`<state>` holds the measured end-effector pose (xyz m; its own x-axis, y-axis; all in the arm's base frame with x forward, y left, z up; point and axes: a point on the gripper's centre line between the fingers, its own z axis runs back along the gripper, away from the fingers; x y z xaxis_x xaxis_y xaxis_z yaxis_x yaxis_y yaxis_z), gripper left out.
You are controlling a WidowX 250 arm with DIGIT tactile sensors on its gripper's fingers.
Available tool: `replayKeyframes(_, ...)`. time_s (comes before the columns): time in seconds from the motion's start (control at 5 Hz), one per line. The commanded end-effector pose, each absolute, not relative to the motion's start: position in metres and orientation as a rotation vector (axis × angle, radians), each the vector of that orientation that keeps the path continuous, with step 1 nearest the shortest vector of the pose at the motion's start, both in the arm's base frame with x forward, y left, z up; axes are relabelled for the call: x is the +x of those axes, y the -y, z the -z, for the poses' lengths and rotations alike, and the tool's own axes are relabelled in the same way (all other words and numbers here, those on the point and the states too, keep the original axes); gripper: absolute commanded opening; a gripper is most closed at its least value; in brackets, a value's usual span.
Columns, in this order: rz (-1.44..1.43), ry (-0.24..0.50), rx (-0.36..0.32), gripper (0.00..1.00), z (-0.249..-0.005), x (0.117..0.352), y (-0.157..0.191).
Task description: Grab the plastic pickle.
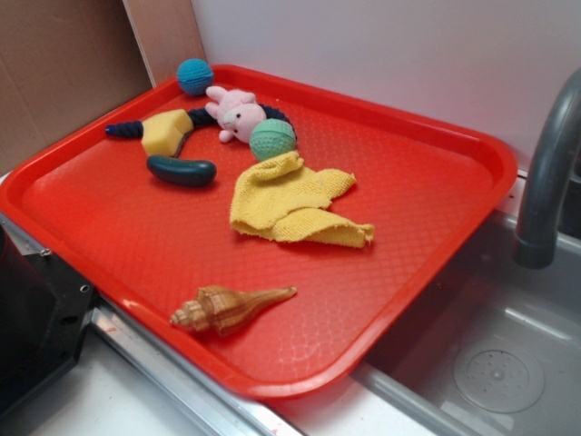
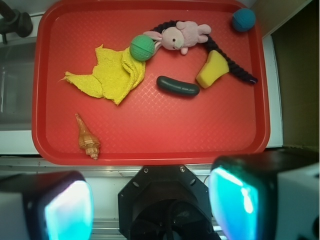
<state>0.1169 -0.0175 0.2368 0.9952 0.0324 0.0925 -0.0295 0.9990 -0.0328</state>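
- Plastic pickle point(image 2: 178, 86) lying on red tray point(image 2: 150, 135), at 8 o'clock of yellow sponge point(image 2: 210, 71)
- Hand point(image 2: 150, 205) hovering above tray edge, fingers point(image 2: 67, 210) spread apart, empty

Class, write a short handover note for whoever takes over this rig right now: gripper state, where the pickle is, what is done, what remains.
Gripper: jaws wide open, empty, high above the near edge of the red tray.
Plastic pickle: lying flat on the tray, just beside the yellow sponge wedge, clear of the yellow cloth.
Done: nothing yet; the pickle is untouched.
Left: move over the pickle, descend, close on it, lift.
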Motion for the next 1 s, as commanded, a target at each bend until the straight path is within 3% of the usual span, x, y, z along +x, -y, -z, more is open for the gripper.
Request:
replayKeyframes(0.0, -0.031, 0.093, -0.031, 1.0, -0.237, 0.117, 0.017)
replayKeyframes(0.2, 0.22, 0.011, -0.009, 1.0, -0.199, 0.157, -0.009)
replayKeyframes(0.4, 0.47, -0.005, -0.007, 1.0, -0.158, 0.186, -0.016)
replayKeyframes(0.6, 0.659, -0.01, -0.031, 1.0, -0.118, 0.202, -0.013)
replayKeyframes(0.8, 0.788, 0.021, 0.036, 1.0, -0.083, 0.209, -0.012)
